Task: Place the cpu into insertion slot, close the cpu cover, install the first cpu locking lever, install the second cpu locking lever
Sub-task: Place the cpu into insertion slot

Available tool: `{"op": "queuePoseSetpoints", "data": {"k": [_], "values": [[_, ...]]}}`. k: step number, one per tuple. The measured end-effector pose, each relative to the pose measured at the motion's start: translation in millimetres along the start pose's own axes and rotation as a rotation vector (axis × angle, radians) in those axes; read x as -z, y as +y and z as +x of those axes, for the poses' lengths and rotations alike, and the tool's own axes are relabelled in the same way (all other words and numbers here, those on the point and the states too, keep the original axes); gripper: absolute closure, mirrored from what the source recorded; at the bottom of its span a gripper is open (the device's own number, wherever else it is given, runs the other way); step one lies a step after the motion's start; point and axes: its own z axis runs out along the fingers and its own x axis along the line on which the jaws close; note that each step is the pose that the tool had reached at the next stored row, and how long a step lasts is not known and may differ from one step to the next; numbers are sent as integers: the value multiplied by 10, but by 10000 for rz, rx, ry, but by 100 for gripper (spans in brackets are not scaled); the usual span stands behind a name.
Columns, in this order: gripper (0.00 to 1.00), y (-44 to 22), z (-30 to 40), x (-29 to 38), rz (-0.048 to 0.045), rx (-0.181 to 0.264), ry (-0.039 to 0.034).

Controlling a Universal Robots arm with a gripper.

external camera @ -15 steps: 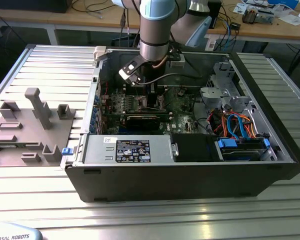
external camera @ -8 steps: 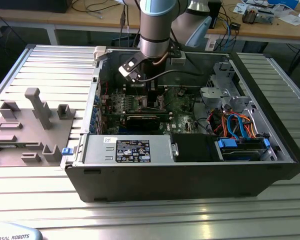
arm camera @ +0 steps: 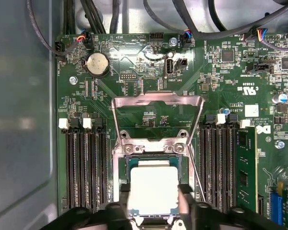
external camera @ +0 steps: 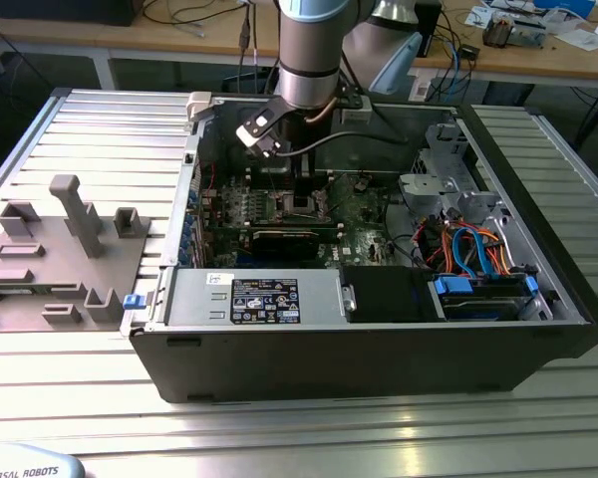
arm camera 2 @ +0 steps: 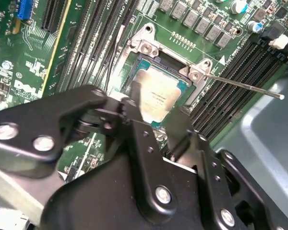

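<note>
The cpu [arm camera: 153, 184], a square chip with a dull silver top, lies level in the insertion slot [arm camera: 153, 159] on the green board. My gripper [arm camera: 153, 205] straddles it, one black finger [arm camera: 122, 207] beside each of two opposite edges, not yet shut on it. In the second wrist view the cpu [arm camera 2: 159, 93] shows just beyond my gripper [arm camera 2: 153, 115]. The cpu cover [arm camera: 157, 99] stands swung up on its hinge behind the slot. One locking lever [arm camera 2: 245, 85] juts out free as a thin rod. In the exterior view my gripper [external camera: 304, 189] reaches down inside the open computer case.
Black memory slots [arm camera: 84, 167] flank the socket on both sides. The grey case wall [arm camera: 19, 120] rises close by. A drive cage [external camera: 448, 179] with blue and orange cables sits at the exterior view's right; the power supply [external camera: 259, 299] lies in front. A grey fixture [external camera: 60, 249] rests outside the case.
</note>
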Motion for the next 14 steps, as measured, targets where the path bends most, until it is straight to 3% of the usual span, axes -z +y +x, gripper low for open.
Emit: {"op": "queuePoseSetpoints", "data": {"k": [1,2,3,7,14], "values": [[53,0,0,4,0,0,-1],[65,0,-1,14,0,0,-1],[65,0,-1,19,0,0,-1],[89,1,-13,46,-1,1,0],[89,2,-46,109,0,-1,0]]}}
